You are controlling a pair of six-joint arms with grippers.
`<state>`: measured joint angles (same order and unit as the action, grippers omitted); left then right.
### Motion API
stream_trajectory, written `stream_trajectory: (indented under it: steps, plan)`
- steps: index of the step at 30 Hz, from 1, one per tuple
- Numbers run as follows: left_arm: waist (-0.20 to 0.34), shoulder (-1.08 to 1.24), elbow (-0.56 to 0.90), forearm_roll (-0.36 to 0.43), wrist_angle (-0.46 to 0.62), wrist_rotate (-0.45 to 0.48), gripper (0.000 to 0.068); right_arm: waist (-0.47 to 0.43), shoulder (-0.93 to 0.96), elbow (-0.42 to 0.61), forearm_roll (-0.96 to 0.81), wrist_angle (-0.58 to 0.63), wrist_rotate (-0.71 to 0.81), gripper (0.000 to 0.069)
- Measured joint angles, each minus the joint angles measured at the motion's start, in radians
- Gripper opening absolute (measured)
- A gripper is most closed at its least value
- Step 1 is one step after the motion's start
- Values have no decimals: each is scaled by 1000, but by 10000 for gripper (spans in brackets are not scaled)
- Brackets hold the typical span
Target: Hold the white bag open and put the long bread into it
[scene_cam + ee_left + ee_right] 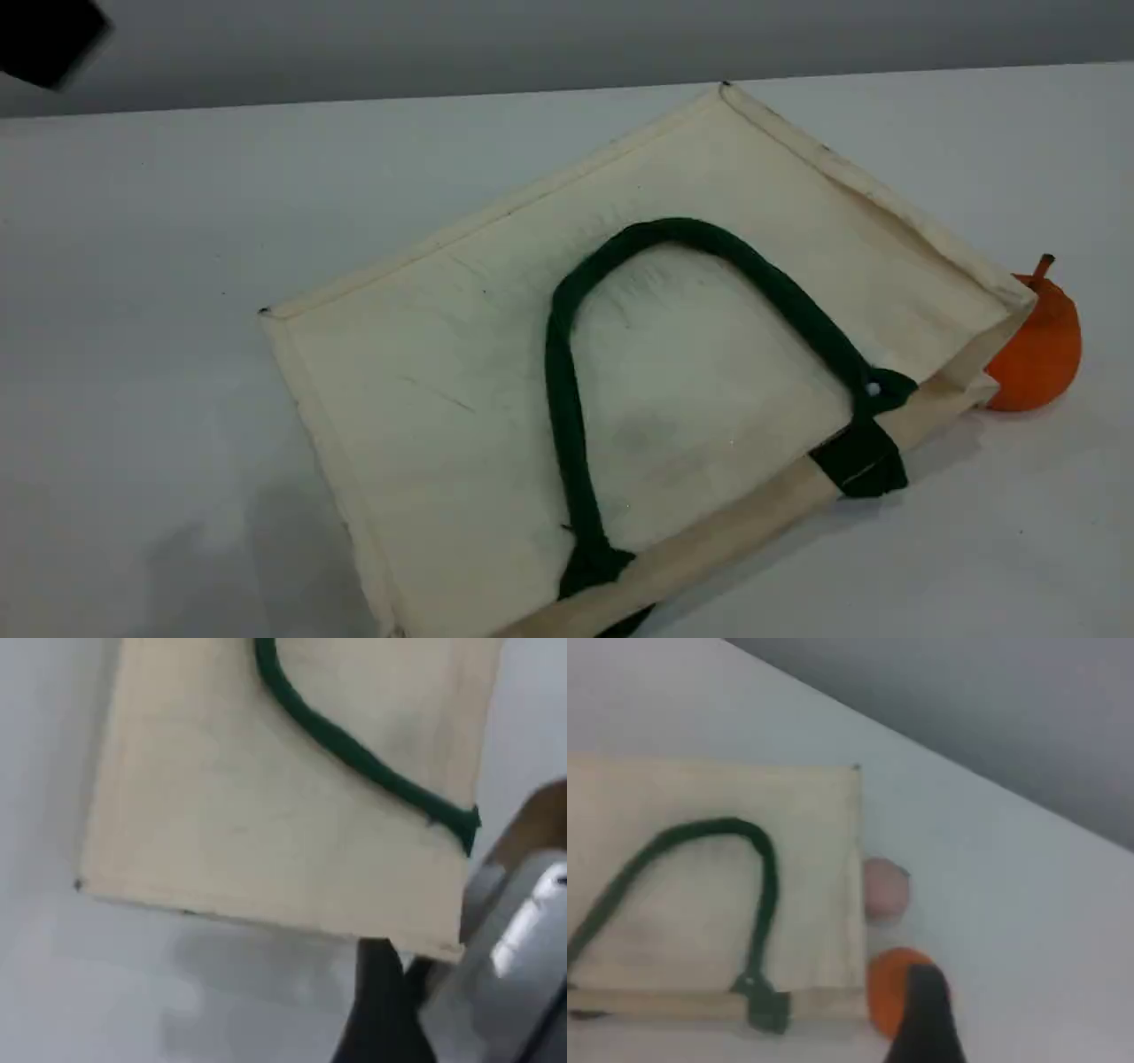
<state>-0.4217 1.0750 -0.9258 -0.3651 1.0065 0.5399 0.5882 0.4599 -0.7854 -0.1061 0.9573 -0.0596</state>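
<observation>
The white bag (425, 372) lies flat and closed on the table, its dark green rope handle (567, 372) looping across the top face. The long bread is out of view. In the left wrist view my left gripper (438, 988) hovers open just off the bag's (266, 815) corner, with a black fingertip (381, 992) showing and nothing held. My right gripper (926, 1019) hangs open and empty above the table beside the bag's (815, 815) right edge. In the scene view only a dark blurred piece of the left arm (49, 35) shows, at the top left corner.
A round orange fruit with a stem (1036, 346) sits against the bag's right corner, right under my right fingertip (899, 988). A pale roundish bun (884, 889) lies just beyond it. White table (133, 354) spreads left of the bag.
</observation>
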Motion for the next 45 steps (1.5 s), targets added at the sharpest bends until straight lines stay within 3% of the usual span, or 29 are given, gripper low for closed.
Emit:
stream_trajectory:
  steps: [8,15,21,30,33,38,45]
  plan:
    - [0,-277,138,0,-45,-33,440,0,-28,0,17,27,79,470]
    - [0,-483,224,-1,-44,-124,440,0,-41,0,29,28,124,470]
    - [0,-616,273,7,25,-202,440,0,-41,0,28,60,140,470]
    - [0,-781,278,143,83,-347,440,0,-41,1,27,69,139,470]
    - [0,-792,281,157,35,-350,440,0,-42,25,30,11,138,469]
    - [0,-793,337,156,-65,-350,440,0,-72,162,70,-156,137,469]
    - [1,-798,503,106,-309,-336,440,0,-79,373,106,-534,148,469]
